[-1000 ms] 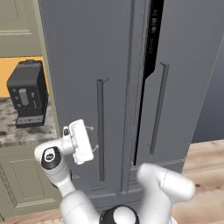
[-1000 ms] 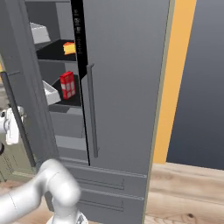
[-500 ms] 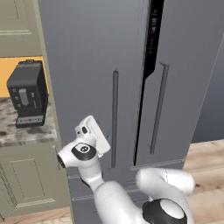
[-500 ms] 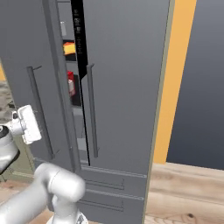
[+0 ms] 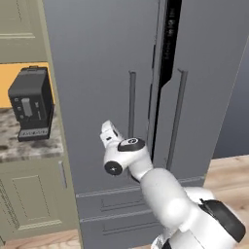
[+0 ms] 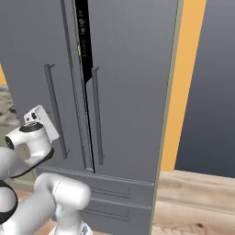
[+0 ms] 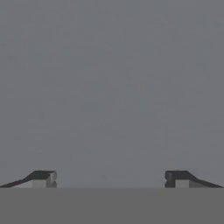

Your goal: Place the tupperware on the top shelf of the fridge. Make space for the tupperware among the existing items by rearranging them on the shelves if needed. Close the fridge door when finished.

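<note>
**Gripper against the door: finishing the close**

Gripper sits with its two dark fingertips spread wide and nothing between them, facing a flat grey surface that I take to be the front of the fridge's left door. In the left base view the white hand is low on that door, just left of its vertical bar handle, with the arm folded up behind it from the lower right.

The step in hand looks like the last one: shutting the fridge. A narrow dark gap remains between the two doors, so I judge the door is nearly home but not seated.

To do it well, push with the hand flat on the panel, not on the handle, so the force goes straight into the door and nothing catches. Keep the jaws apart as they are (there is nothing to pinch here). Press on the handle side of the door, away from the hinge, where a light push turns it most easily, and ease off once the gap is gone rather than ramming the seal.

The tupperware cannot be seen; the slit shows only a speck of yellow, so whether it rests on the top shelf cannot be checked from here. Beyond the arm, to the left, a black coffee machine stands on the stone counter, well apart from the work.
</note>
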